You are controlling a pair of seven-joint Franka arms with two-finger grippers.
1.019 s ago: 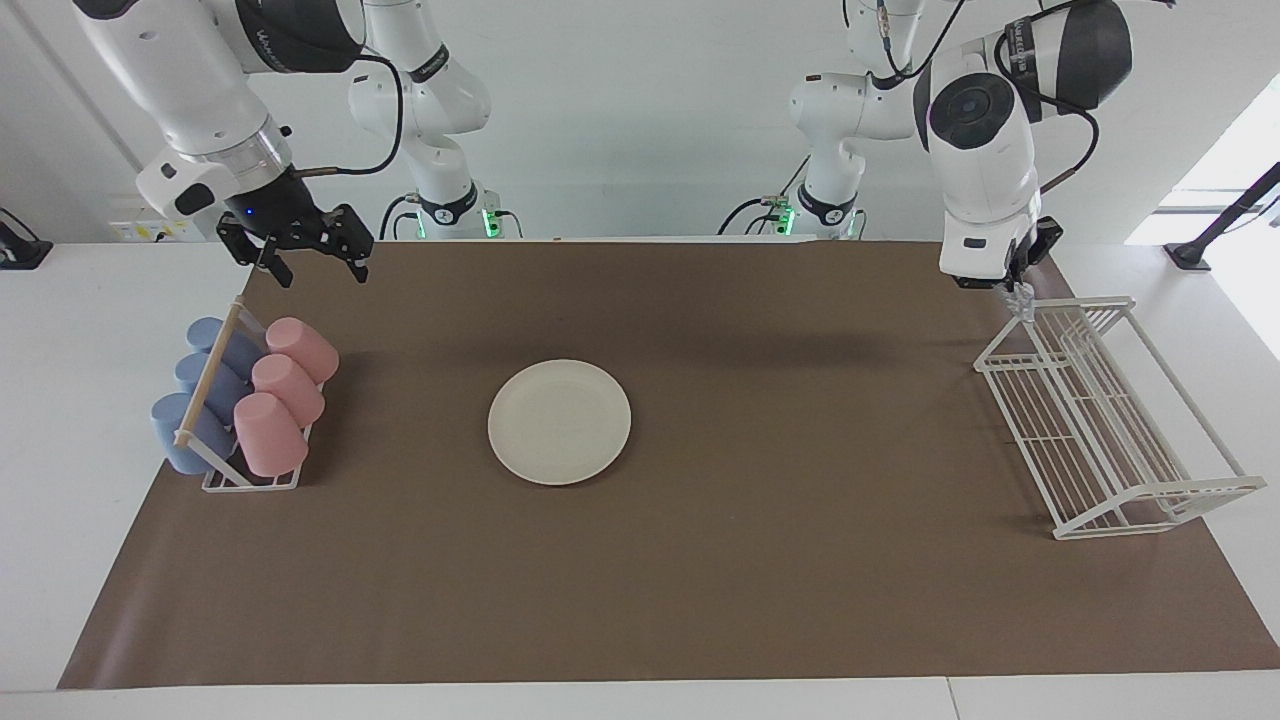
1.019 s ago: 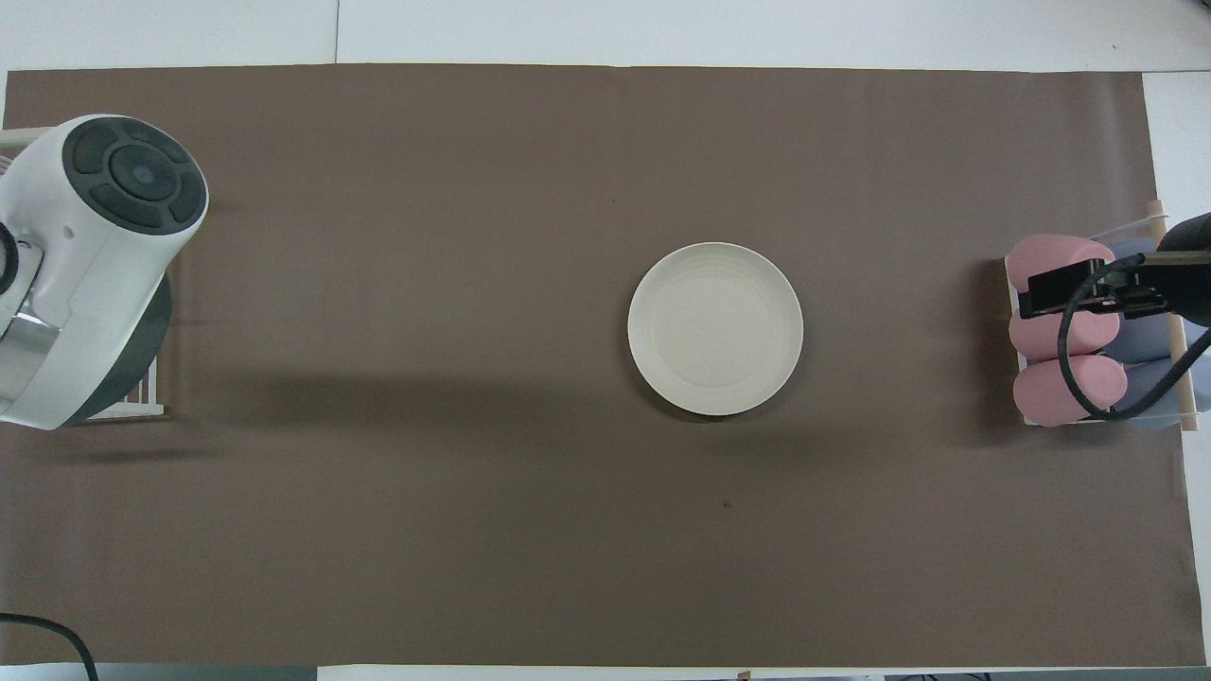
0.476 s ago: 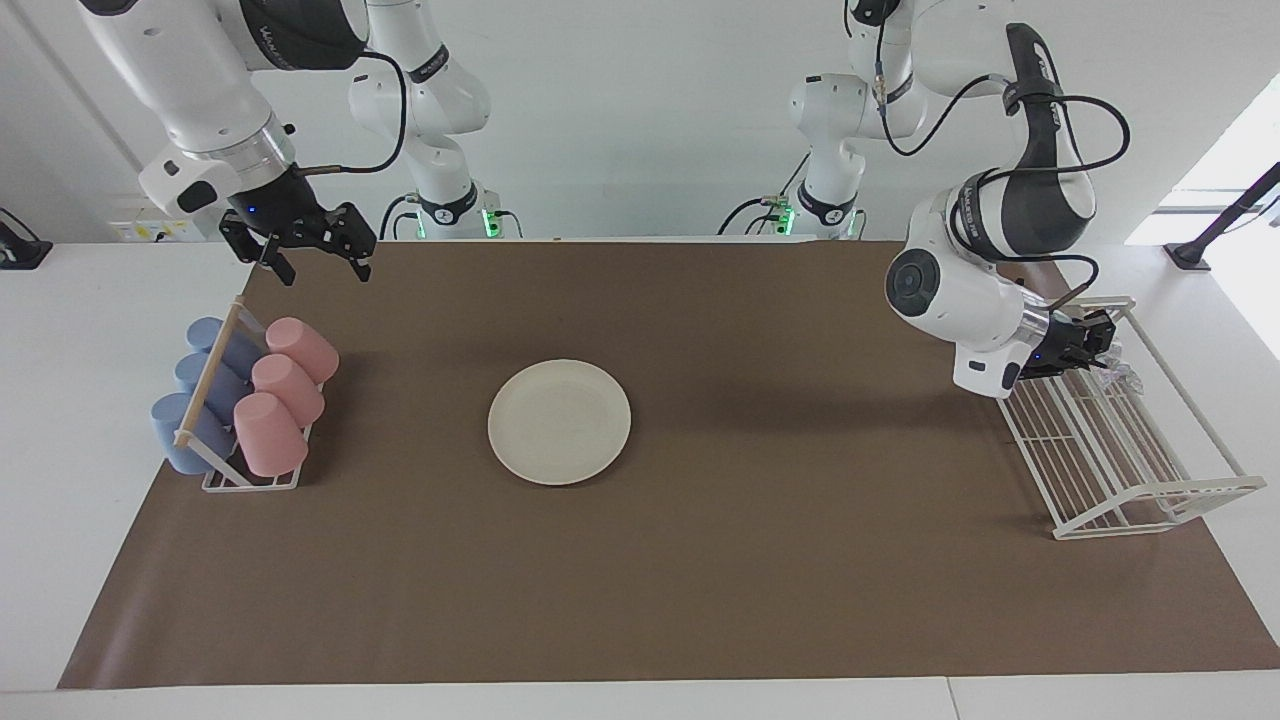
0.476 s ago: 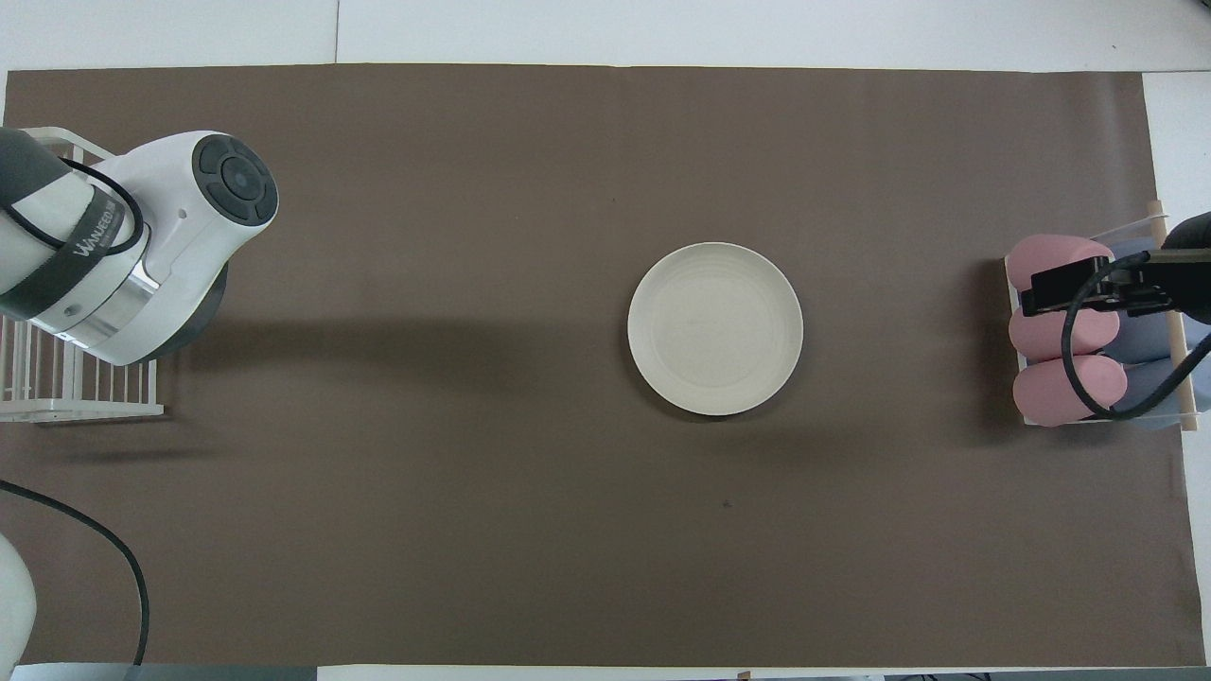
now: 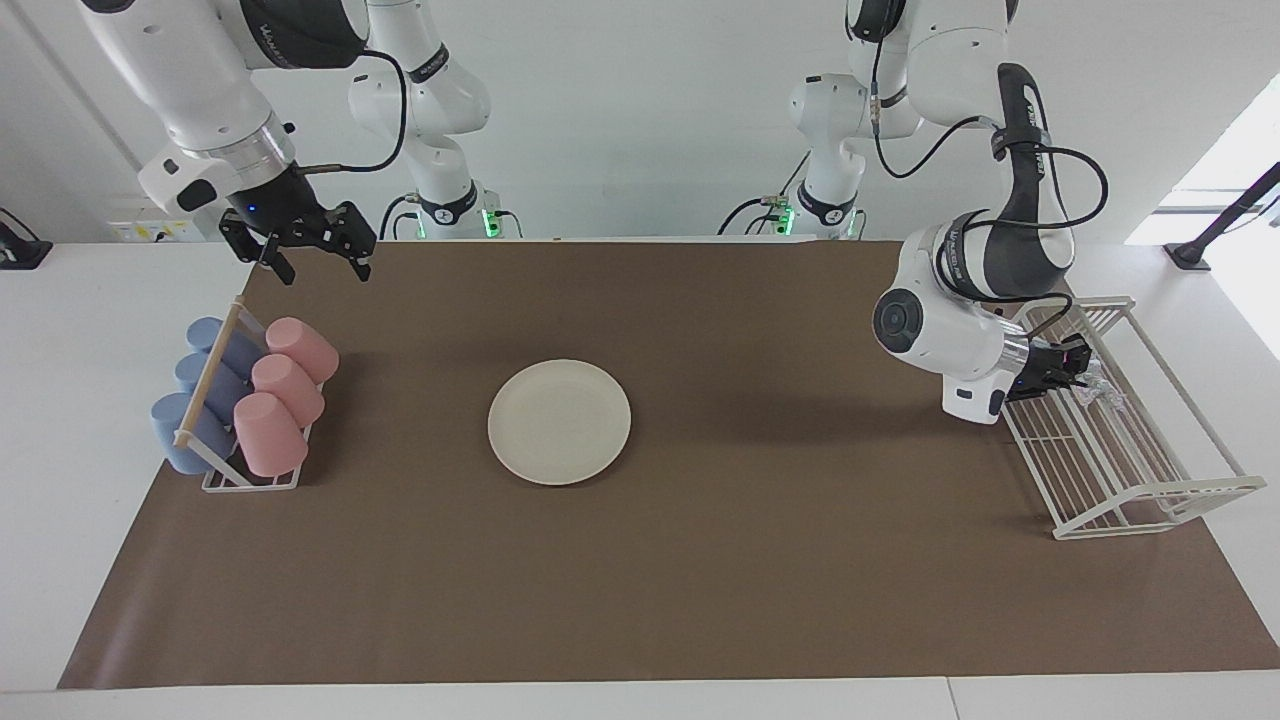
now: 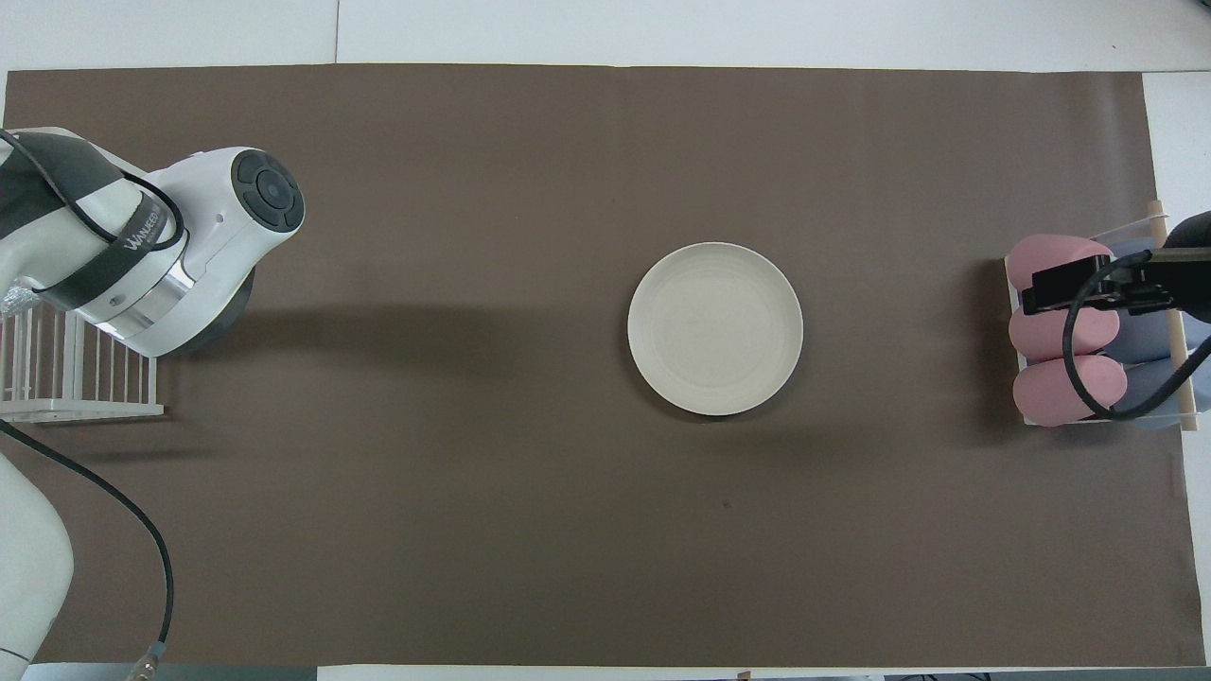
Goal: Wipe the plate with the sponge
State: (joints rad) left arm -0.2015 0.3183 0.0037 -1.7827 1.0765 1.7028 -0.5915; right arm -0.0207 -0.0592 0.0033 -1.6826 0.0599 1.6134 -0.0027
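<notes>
The cream-white plate (image 5: 559,422) lies flat near the middle of the brown mat, also in the overhead view (image 6: 715,329), with nothing on it. My left gripper (image 5: 1078,368) is at the top edge of the white wire rack (image 5: 1130,470) at the left arm's end of the table. It is shut on the sponge (image 5: 1100,389), a small silvery wad at its tips. In the overhead view the left arm hides the gripper, and a bit of the sponge (image 6: 11,301) shows at the edge. My right gripper (image 5: 318,262) is open and empty, waiting in the air over the cup rack, far from the plate.
Three pink cups (image 5: 272,400) and three blue cups (image 5: 200,395) lie in a small rack with a wooden bar at the right arm's end of the table. The brown mat (image 5: 700,580) covers most of the white table.
My left arm has swung down from above the wire rack's corner to the rack's top edge, carrying the sponge, and shifted a little toward the plate. The right arm has not moved.
</notes>
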